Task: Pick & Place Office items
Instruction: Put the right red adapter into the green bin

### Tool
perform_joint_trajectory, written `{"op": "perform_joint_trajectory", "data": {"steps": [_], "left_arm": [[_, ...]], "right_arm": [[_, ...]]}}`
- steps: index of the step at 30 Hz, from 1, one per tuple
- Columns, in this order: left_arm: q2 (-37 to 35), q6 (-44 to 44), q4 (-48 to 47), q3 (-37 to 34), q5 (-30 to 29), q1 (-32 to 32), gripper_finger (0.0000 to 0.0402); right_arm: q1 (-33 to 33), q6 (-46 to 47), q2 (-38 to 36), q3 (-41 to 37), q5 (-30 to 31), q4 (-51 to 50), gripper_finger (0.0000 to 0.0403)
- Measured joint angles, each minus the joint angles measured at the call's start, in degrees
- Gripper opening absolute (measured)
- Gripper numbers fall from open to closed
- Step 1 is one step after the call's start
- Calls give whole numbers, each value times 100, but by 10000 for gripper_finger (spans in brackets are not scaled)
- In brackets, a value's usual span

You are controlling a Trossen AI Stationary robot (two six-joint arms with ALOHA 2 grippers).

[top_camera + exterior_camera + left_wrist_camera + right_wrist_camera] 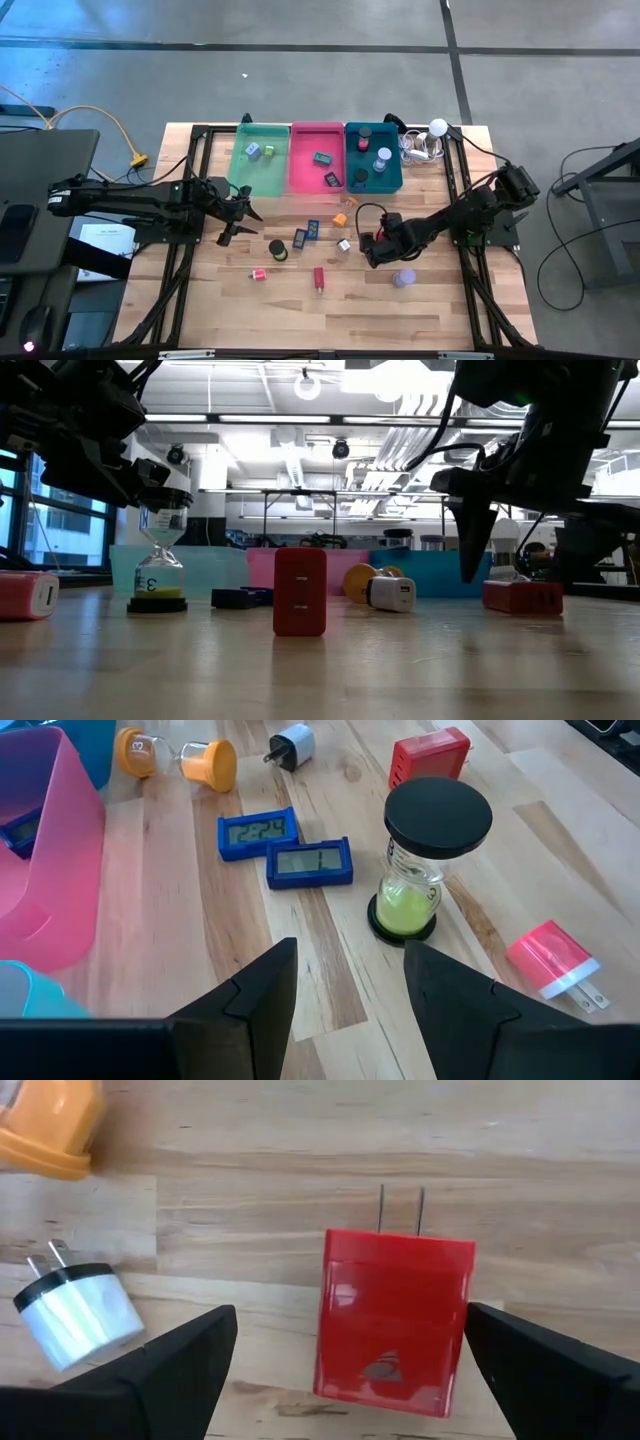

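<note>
Wooden bench (430,300) carries small office items in front of three trays. Right claw (345,1370) stands wide open just above the red charger (395,1320), not touching it. Left claw (345,990) hovers half open and empty near the green hourglass (425,870).

Three plastic trays (318,158) set side by side along the wooden table's (440,310) far edge, small red plug block (319,278) laid well before them, black-capped hourglass timer (277,249) stood left of that block

Between the open right end effector (345,1370) fingers lies only the red charger (395,1320), with bare table (440,300) on both sides; the white plug (75,1315) lies near, outside them.
</note>
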Motion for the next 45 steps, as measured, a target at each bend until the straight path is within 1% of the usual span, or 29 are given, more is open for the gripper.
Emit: {"op": "perform_joint_trajectory", "data": {"steps": [5,9,13,17,21,24,29,31,33,37,41,45], "left_arm": [[0,0,2,0,0,0,177],[0,-2,2,0,0,0,177],[0,-4,4,0,-2,0,177],[0,-7,7,0,-1,0,177],[0,-7,4,0,-2,0,177],[0,-7,5,0,33,2,177],[0,-141,16,0,261,0,177],[0,-204,34,0,369,0,177],[0,-501,73,0,563,0,177],[-1,-875,303,0,861,0,177],[0,-899,670,0,907,-10,177],[0,-1011,910,0,905,-112,177]], "right_arm": [[-92,-58,0,0,-55,-70,379],[-206,-316,0,0,-231,-81,361],[-294,-473,100,0,-332,-82,328],[-320,-501,337,28,-462,-29,286],[-328,-655,561,34,-591,-52,235],[-324,-846,581,33,-604,-53,198],[-322,-1149,448,10,-497,13,199],[-320,-1326,398,4,-434,26,199],[-320,-1519,345,4,-312,37,199],[-250,-1878,333,170,336,146,199],[-154,-2418,323,424,758,191,199],[-58,-3061,321,777,1316,204,199]]}}
